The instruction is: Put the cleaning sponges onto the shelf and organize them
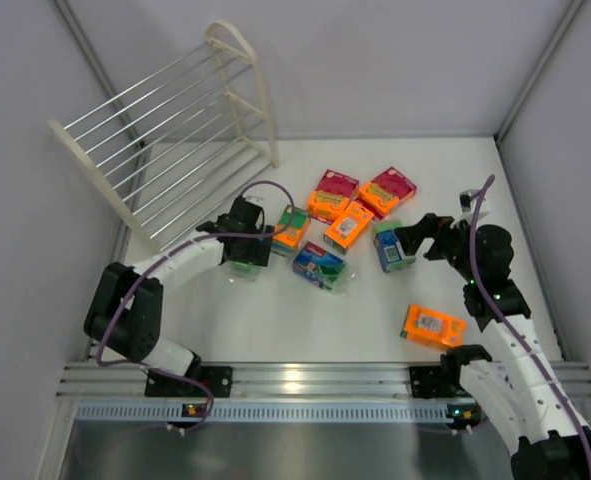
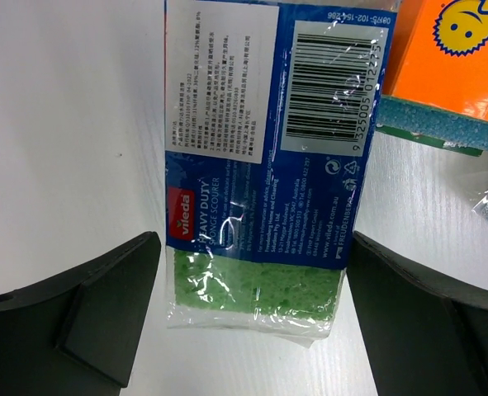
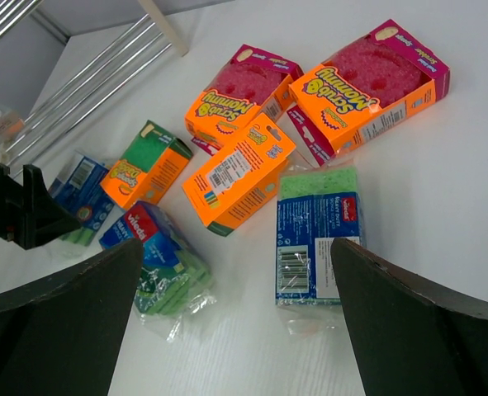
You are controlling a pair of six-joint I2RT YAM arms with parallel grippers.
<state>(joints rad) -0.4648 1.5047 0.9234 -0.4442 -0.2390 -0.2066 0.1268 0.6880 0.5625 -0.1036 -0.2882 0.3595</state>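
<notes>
The cleaning sponges lie in a loose cluster mid-table: orange packs (image 1: 350,225) and green packs with blue labels (image 1: 319,264). My left gripper (image 1: 243,252) hangs open over one green pack (image 2: 260,165), whose near end lies between the fingers (image 2: 103,313) without touching them. My right gripper (image 1: 413,240) is also open and holds nothing. It hovers just short of another green pack (image 3: 316,235), which lies flat beside an orange pack (image 3: 239,173). One orange pack (image 1: 434,325) lies apart near my right arm. The cream shelf (image 1: 175,140) stands tilted at the back left.
A ribbed aluminium rail (image 1: 305,385) runs along the near edge. Grey walls close in the table on the left, back and right. The left arm's purple cable (image 1: 265,190) loops above the packs.
</notes>
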